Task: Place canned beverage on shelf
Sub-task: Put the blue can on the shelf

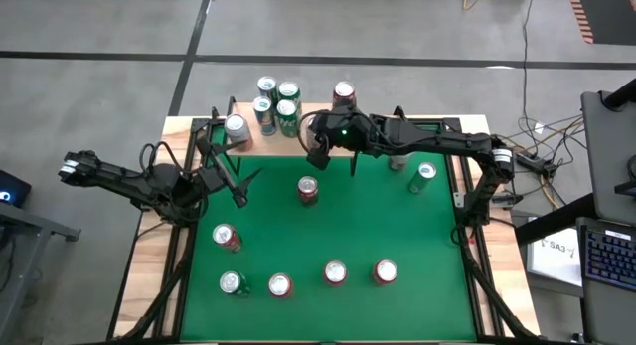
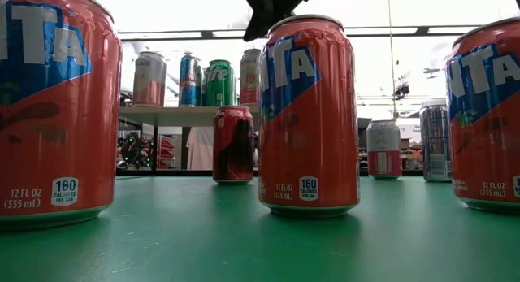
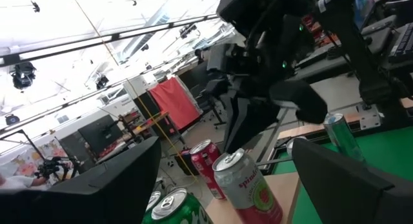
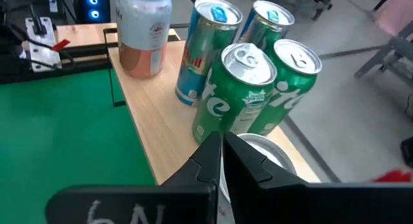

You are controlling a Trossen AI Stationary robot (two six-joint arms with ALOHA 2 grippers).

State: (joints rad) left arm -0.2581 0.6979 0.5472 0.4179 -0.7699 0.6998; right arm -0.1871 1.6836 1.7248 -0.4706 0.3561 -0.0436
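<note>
Arms stretch toward the small light-wood shelf on thin black legs (image 1: 298,136) at the green bench's (image 1: 328,236) far edge. My right tool (image 1: 320,151), fingers together and empty, hovers over its front edge beside green cans (image 4: 242,98); my left tool (image 1: 231,178) waits apart, nearby.
</note>
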